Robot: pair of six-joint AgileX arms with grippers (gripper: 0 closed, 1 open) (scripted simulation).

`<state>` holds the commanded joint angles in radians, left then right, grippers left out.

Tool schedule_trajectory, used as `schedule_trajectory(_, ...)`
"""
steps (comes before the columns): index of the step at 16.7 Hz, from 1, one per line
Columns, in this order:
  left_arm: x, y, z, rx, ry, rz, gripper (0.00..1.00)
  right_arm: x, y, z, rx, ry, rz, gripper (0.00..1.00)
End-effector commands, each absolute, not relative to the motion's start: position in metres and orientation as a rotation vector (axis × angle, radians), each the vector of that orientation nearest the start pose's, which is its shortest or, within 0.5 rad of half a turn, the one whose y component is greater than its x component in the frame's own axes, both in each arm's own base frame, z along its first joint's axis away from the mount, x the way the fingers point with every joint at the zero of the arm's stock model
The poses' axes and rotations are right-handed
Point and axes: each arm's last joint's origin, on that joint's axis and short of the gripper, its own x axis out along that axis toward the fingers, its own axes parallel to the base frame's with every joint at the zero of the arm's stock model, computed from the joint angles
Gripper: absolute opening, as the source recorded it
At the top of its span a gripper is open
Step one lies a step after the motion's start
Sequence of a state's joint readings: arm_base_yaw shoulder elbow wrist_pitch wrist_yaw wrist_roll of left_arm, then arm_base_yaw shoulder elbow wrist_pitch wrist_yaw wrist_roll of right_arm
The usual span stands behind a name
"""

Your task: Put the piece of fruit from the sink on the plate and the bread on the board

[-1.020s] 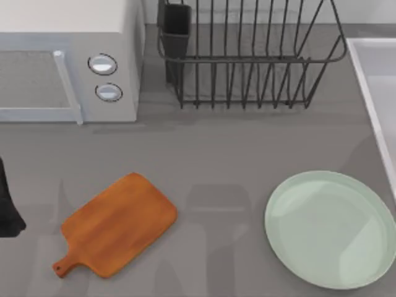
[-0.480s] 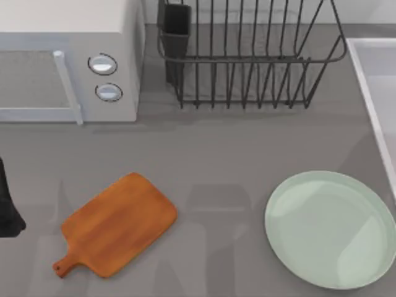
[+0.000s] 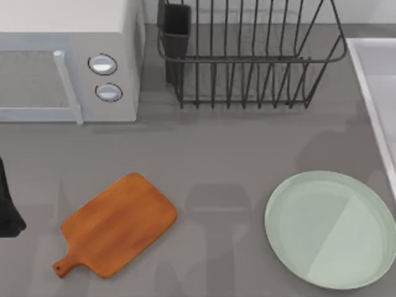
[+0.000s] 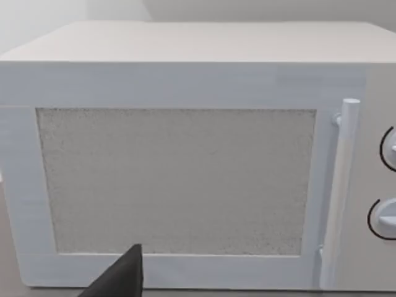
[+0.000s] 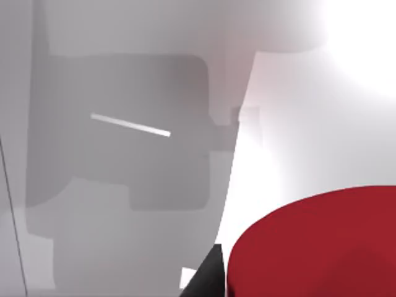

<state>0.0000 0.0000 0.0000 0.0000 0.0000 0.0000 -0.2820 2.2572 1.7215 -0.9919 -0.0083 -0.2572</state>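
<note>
The piece of fruit is glossy red and looms very close in the right wrist view, over the pale floor of the sink. A dark tip of my right gripper sits right against its edge. The sink's rim runs along the table's right edge. The mint-green plate lies bare at the front right. The orange-brown board lies bare at the front left, handle toward the front. The bread is out of view. My left gripper faces the microwave, parked at the table's left edge.
A white microwave with its door shut stands at the back left. A black wire dish rack with a dark cup holder stands at the back centre. Open grey counter lies between the board and the plate.
The shadow across the plate has shifted, leaving a brighter band over its lower right. The board, plate and left arm have not moved.
</note>
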Motion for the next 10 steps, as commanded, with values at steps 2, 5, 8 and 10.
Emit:
schedule_trajectory(2,0.106,-0.001,0.16,0.0,0.0,0.0,1.0,0.422,-0.117,0.135,0.011,1.524,-0.011,0.0)
schedule_trajectory(5,0.106,-0.001,0.16,0.0,0.0,0.0,1.0,0.423,-0.117,0.133,0.012,1.526,-0.011,0.0)
schedule_trajectory(8,0.106,-0.001,0.16,0.0,0.0,0.0,1.0,0.425,-0.103,0.153,0.003,1.484,-0.019,0.0)
schedule_trajectory(10,0.106,-0.001,0.16,0.0,0.0,0.0,1.0,0.423,-0.082,0.167,0.002,1.466,-0.019,0.0)
